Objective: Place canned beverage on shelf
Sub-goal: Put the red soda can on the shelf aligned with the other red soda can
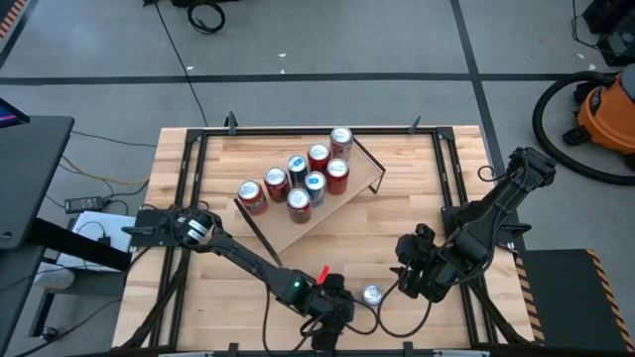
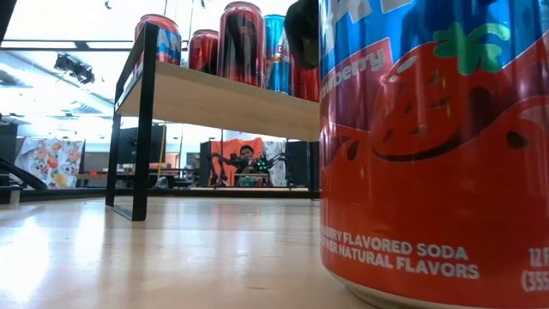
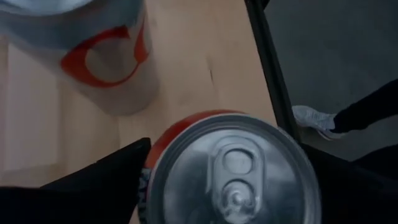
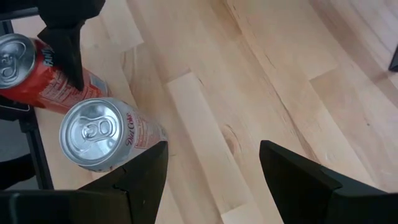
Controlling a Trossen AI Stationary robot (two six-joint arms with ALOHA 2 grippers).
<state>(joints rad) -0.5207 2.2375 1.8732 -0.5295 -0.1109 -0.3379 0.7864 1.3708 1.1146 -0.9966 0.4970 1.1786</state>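
Note:
A red strawberry soda can (image 3: 230, 168) stands upright near the table's front edge and fills the right of the low view (image 2: 429, 146). My left gripper (image 1: 335, 305) is over it from above, with a finger on either side. A silver Diet Coke can (image 1: 372, 294) stands just to its right and also shows in the right wrist view (image 4: 99, 134). My right gripper (image 4: 214, 162) is open and empty, right of the silver can (image 1: 409, 260). The light-wood shelf (image 1: 298, 233) stands at mid-table on black legs, with several cans on top (image 2: 223, 99). My left gripper is not yet gripping the red can but has it between its two open fingers, one on each side of the can's wall just below the top rim (image 3: 149, 171). The fingers come from above, pointing down. The can stands upright with its bottom (image 2: 403, 292) on the table.
Black frame rails (image 1: 189, 188) run along the table's left, right and far sides. The shelf lies slanted, its right end (image 1: 372, 164) farther back. Bare tabletop lies between the shelf and the front cans (image 1: 347, 238). A person's shoe (image 3: 311, 117) shows on the floor beyond the table edge.

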